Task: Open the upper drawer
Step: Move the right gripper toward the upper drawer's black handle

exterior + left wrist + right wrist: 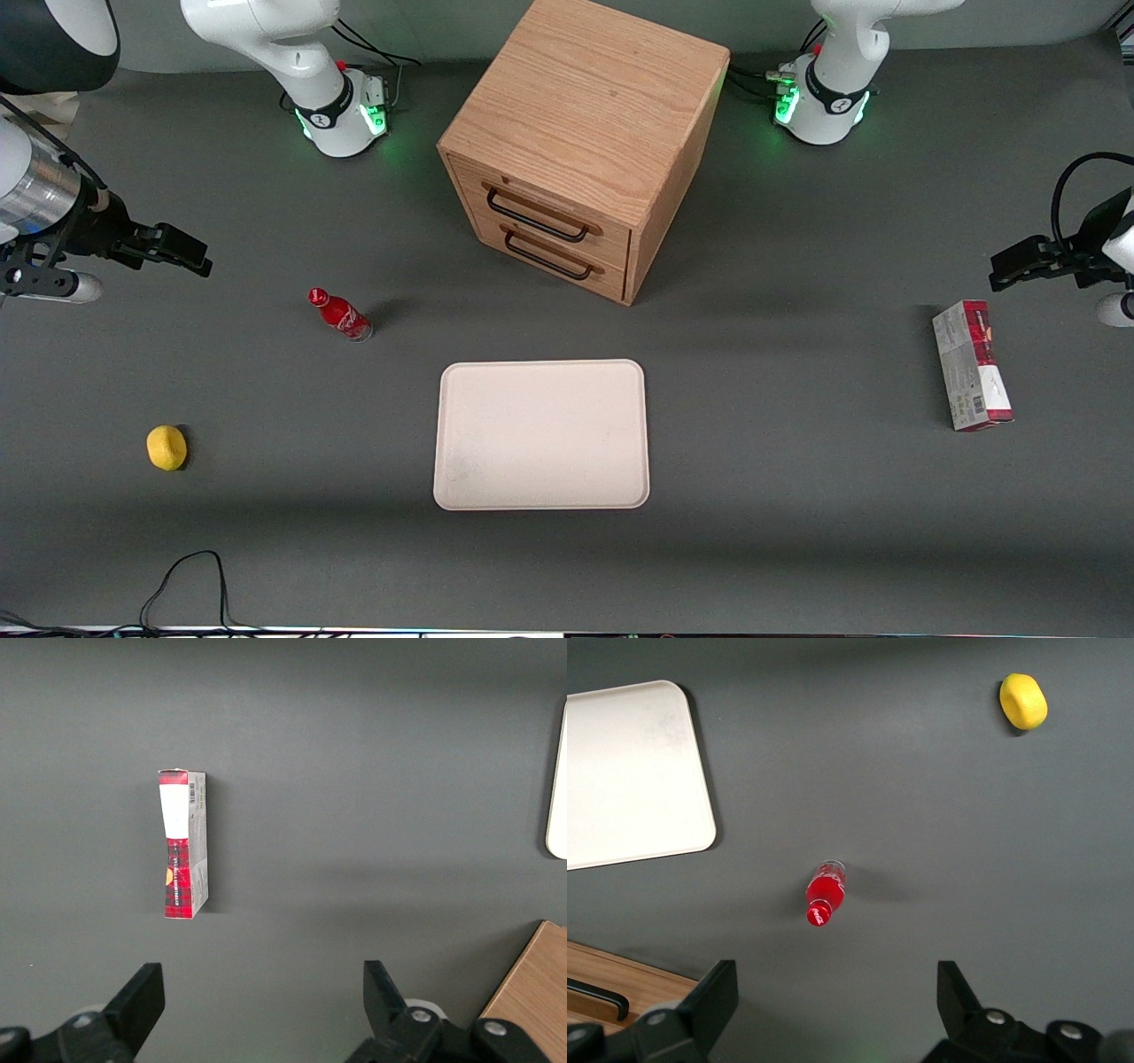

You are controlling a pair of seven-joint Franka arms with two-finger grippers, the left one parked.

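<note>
The wooden cabinet (589,133) stands mid-table, farther from the front camera than the tray. Its upper drawer (542,202) is closed, with its black bar handle (536,219) standing out from the front. The lower drawer (551,255) beneath it is closed too. My right gripper (197,255) hovers above the table toward the working arm's end, well away from the cabinet. The gripper (835,976) is open with nothing between its fingers, and bare table lies under it. A corner of the cabinet (629,976) and a piece of a black handle (598,999) show in the right wrist view.
A red bottle (341,315) (825,893) stands between my gripper and the cabinet. A yellow lemon-like object (166,447) (1023,701) lies nearer the camera. A cream tray (541,434) (629,771) lies in front of the drawers. A red carton (972,364) (183,843) lies toward the parked arm's end.
</note>
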